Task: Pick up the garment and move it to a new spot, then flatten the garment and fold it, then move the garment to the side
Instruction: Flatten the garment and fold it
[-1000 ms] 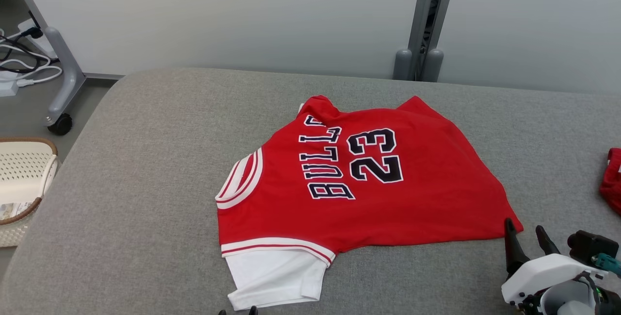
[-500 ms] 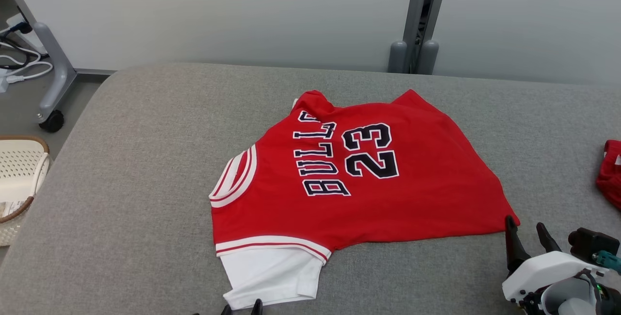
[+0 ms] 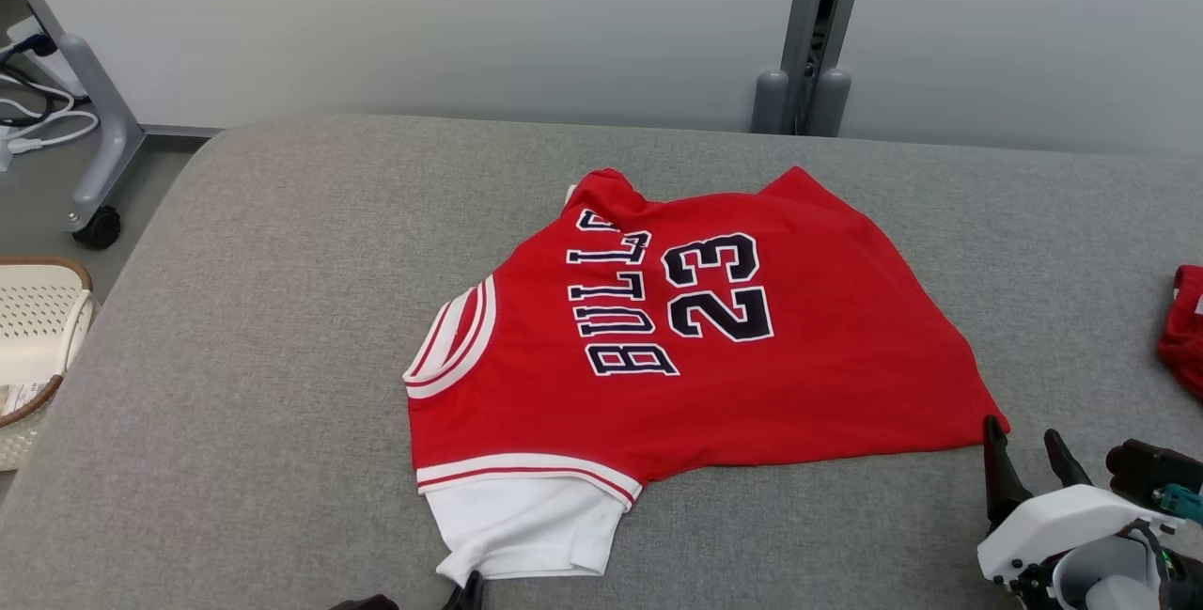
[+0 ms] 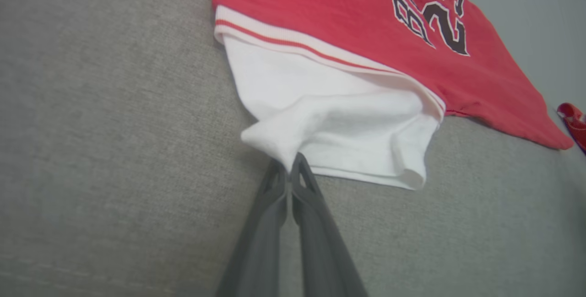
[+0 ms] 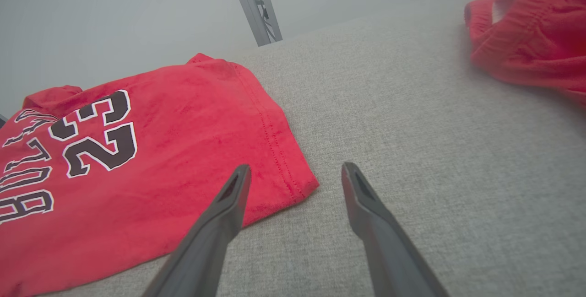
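Red jersey [image 3: 714, 375].
Sleeve corner [image 4: 274, 137] is being pinched by left gripper [image 4: 289, 165]; right gripper [image 5: 296, 169] is being held spread.

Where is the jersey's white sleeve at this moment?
In the head view, the sleeve lies bottom centre on the grey pad, at the near end of the jersey; the left claw is shut on the sleeve's corner.

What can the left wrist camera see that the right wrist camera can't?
Left wrist camera: the white sleeve, pinched in the shut left gripper. Right wrist camera: the open right gripper at the corner of the red jersey, plus a grey post. Both: the red jersey with its 23, lying on the grey cushion.
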### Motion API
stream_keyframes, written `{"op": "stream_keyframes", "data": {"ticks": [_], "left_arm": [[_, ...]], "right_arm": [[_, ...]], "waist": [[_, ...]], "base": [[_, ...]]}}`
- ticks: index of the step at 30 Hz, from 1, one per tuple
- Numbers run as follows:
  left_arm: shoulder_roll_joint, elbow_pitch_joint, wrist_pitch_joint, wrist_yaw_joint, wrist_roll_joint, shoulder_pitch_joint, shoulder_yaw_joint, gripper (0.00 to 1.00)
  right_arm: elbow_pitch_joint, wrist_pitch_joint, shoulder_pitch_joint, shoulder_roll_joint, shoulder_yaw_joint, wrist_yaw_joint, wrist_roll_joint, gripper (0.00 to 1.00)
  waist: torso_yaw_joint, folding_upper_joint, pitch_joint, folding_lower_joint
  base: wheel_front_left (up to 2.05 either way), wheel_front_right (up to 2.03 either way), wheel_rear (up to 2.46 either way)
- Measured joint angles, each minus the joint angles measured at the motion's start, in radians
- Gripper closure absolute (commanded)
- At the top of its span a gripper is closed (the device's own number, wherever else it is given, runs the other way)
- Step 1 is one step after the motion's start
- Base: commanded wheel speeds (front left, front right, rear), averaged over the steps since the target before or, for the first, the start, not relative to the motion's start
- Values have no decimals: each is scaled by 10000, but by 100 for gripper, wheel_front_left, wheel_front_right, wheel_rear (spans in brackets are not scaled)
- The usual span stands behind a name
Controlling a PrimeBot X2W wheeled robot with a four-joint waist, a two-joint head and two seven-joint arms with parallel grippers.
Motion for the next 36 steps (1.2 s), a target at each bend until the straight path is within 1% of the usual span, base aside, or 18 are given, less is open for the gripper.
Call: {"op": "stream_keyframes", "data": {"ticks": [8,16,22,28,36], "left_arm": [[0,-194,0,0,171,148,309,100],[0,-554,-2,13,648,309,571,100],[0,-826,-2,15,995,430,694,100],[-2,-878,-2,-4,1112,429,662,100],[0,-922,-2,-13,1154,292,642,100]], "right_arm": [[134,-2,0,36,17,0,8,0],[349,-2,-31,17,10,0,35,0],[679,240,-312,21,-67,0,579,0],[1093,729,-711,23,-48,0,1517,0],[1655,807,-1142,-96,100,0,1983,0]], "waist": [[77,0,-123,0],[129,0,-202,0],[162,0,-111,0],[276,0,71,0],[379,0,337,0]], "base": [[0,0,0],[0,0,0],[0,0,0],[0,0,0],[0,0,0]]}}
